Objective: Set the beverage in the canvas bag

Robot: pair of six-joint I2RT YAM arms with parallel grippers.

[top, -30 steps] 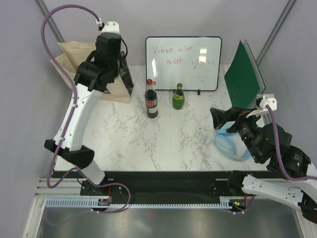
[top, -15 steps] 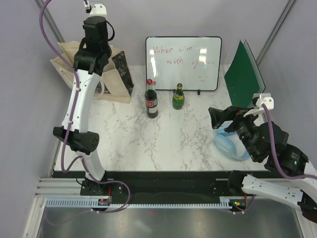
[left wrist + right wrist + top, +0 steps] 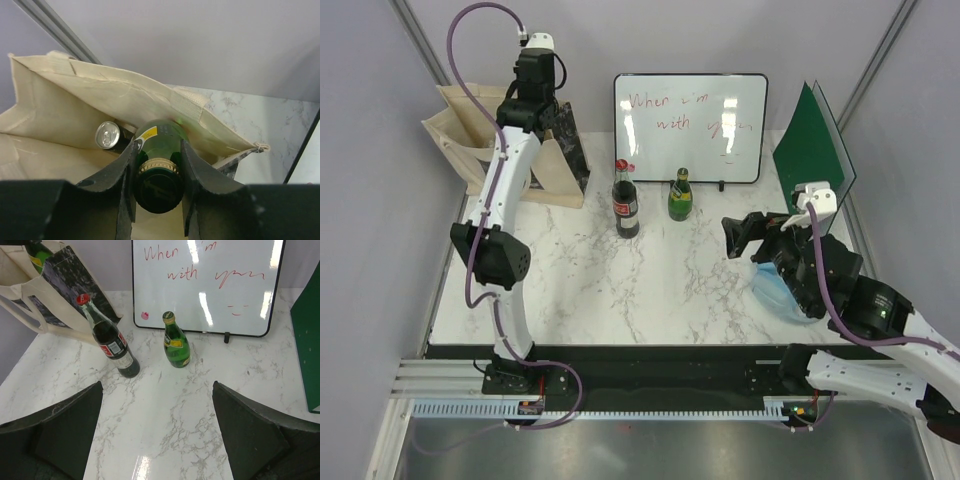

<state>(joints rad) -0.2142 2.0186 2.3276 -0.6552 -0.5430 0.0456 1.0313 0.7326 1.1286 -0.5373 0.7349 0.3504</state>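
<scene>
The left arm has swung since a second ago: then its wrist hung higher over the canvas bag (image 3: pixel 465 140) than now, half a second ago it stood high over the bag's left part, and now it sits over the right end of the opening. The right arm has also crept in toward the middle of the table (image 3: pixel 650 290), while the two standing bottles have not budged.

The left gripper (image 3: pixel 159 150) is clamped on the neck of a green glass bottle (image 3: pixel 160 137), one finger (image 3: pixel 125 167) pressed against each side just below the cap. The bottle hangs upright in the bag's open mouth, its yellow-labelled shoulder showing above the rim in the right wrist view; how deep its base reaches I cannot tell. Down inside the bag a silver-topped can (image 3: pixel 108 135) lies just beside the bottle.

The right gripper (image 3: pixel 156 390) hovers with its fingers spread wide and nothing between them. On the table in front of the whiteboard (image 3: pixel 690 128) stand a cola bottle (image 3: pixel 625 203) with a red cap and a second green bottle (image 3: pixel 680 196), near each other but apart.
</scene>
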